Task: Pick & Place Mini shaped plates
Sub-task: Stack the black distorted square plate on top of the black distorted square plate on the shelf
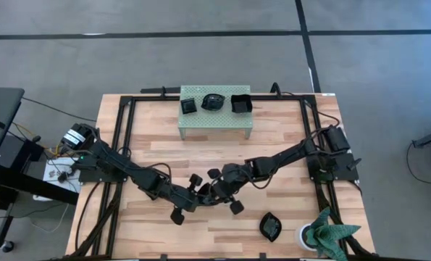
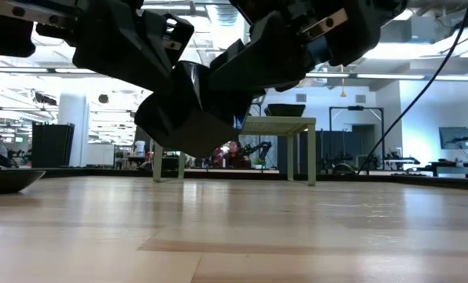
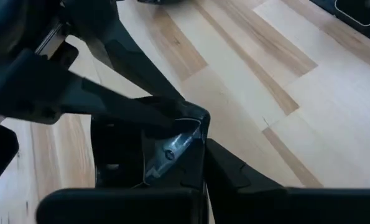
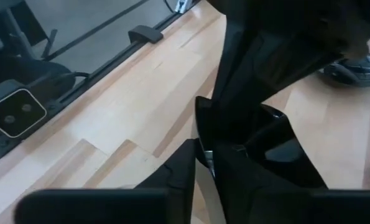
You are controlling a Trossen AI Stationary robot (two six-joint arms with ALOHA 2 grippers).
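Observation:
Both arms meet over the table's middle. A small glossy black square plate (image 2: 188, 118) is lifted clear of the wood between my left gripper (image 1: 201, 193) and my right gripper (image 1: 218, 188), and the left is shut on it, the right still closing. Another black plate (image 1: 271, 226) lies flat on the table toward the near right. Three more plates (image 1: 189, 106) (image 1: 214, 101) (image 1: 241, 103) rest on top of the pale green stand (image 1: 215, 122) at the far side. My left gripper holds the square plate (image 3: 172, 149) between its two fingers, coming level from the table's left; the plate is clear of the table and tilted. My right gripper is closing on the plate's rim at a corner (image 3: 194, 119), one finger over the rim, coming from the table's right.
The green stand (image 2: 277, 126) stands on legs at the far middle, with a plate on top of it. A dark dish (image 2: 5, 179) lies on the wood at the low view's left. A white pot with a green plant (image 1: 324, 235) sits at the near right corner. Black frame rails (image 1: 124, 138) run along both sides.

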